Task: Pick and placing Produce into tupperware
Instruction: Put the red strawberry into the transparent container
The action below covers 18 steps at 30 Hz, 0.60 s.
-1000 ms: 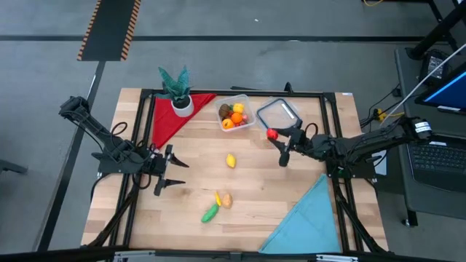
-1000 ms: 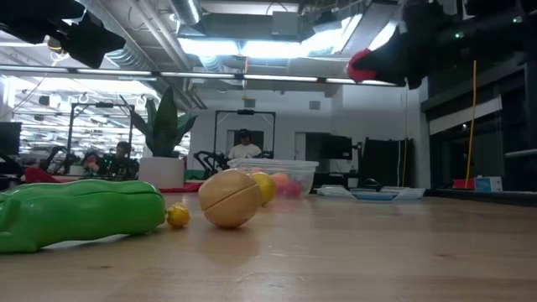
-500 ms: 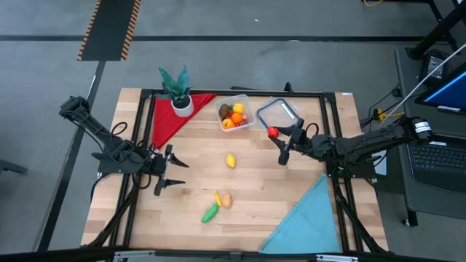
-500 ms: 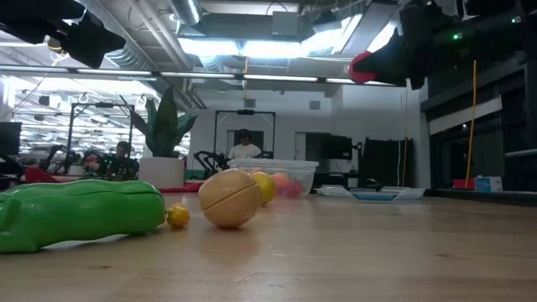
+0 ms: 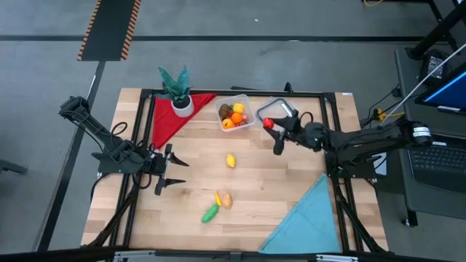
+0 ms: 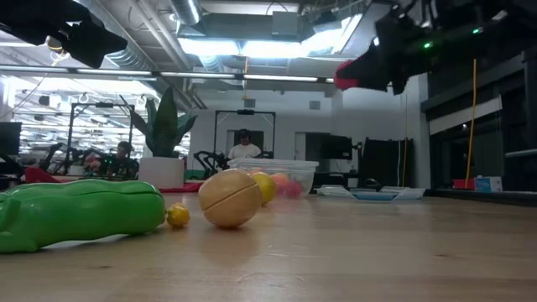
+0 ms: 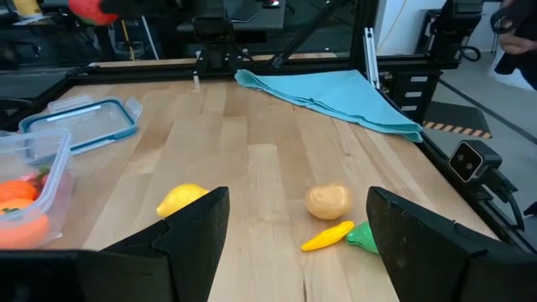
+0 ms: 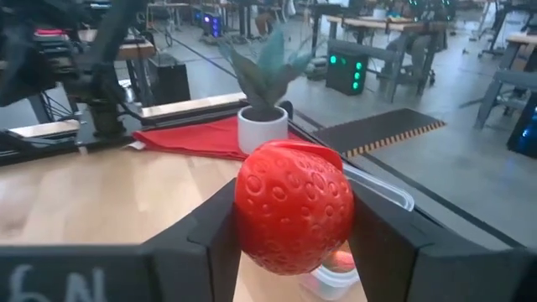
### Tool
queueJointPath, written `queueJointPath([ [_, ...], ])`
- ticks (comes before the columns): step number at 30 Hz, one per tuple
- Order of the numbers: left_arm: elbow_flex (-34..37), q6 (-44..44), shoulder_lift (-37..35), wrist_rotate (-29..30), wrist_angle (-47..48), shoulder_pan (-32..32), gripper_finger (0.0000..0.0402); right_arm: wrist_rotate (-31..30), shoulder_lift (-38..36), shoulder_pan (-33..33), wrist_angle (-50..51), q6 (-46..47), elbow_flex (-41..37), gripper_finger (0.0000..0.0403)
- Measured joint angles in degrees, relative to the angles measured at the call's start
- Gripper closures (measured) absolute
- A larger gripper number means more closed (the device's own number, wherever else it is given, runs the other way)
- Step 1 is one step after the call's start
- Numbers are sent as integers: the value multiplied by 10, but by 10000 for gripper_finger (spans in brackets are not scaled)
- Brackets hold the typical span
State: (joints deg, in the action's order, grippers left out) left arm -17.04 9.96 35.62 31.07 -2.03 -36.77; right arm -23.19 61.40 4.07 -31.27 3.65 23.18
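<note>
A strawberry (image 8: pixel 292 207) was clamped in the right gripper (image 5: pixel 271 125), raised beside the tupperware (image 5: pixel 234 113); release was best delayed until centred above it. The left gripper (image 5: pixel 166 168) waited open.

no readable text, labels, brands or numbers, only partial pale marks on the right wrist view's lower edge

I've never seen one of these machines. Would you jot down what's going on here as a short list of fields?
right gripper: shut on a red strawberry, raised above the table beside the tupperware
left gripper: open, empty, at the table's left side
tupperware contents: several orange, yellow and red pieces
loose on table: lemon, green vegetable, tan piece
lid: lies flat beside the tupperware
</note>
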Motion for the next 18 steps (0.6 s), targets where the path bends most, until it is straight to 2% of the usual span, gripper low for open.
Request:
queueJointPath([
  [14, 1, 0, 0, 0, 18, 0, 129, 126, 127, 121, 0, -10, 113, 224],
  [18, 1, 0, 0, 16, 23, 0, 129, 139, 166, 146, 22, -11, 161, 224],
])
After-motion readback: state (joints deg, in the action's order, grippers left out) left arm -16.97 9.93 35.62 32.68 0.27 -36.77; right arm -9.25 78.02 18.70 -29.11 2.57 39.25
